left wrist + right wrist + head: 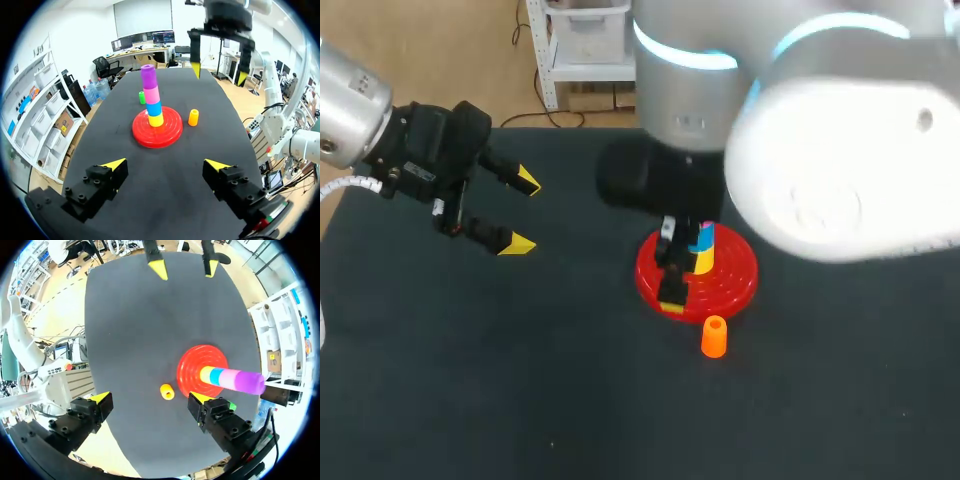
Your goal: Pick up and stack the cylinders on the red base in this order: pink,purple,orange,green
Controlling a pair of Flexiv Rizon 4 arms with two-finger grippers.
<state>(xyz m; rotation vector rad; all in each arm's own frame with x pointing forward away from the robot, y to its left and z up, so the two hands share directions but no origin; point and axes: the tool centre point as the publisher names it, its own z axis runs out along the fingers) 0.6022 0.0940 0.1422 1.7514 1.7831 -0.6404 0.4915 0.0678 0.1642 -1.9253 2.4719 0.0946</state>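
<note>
- The left end effector (pixel 523 212) hangs over the left part of the dark counter (pixel 500 380). Its two yellow-tipped fingers are spread wide with nothing between them, and it is well apart from the other things.
- Near the middle sits the red base (pixel 735 285) with an upright tower on it. The left wrist view shows a yellow cylinder (pixel 156 120) at the bottom, then a blue cylinder (pixel 154 108), the pink cylinder (pixel 151 94), and the purple cylinder (pixel 148 76) on top.
- The green cylinder (pixel 142 97) stands on the counter just beyond the base, on the side away from the left end effector. From overhead the right arm hides it.
- The orange cylinder (pixel 714 337) stands upright on the counter just beside the base's rim, not touching it.
- The right end effector (pixel 219 75) hangs over the counter near the base. Its fingers are spread and it holds nothing.
</note>
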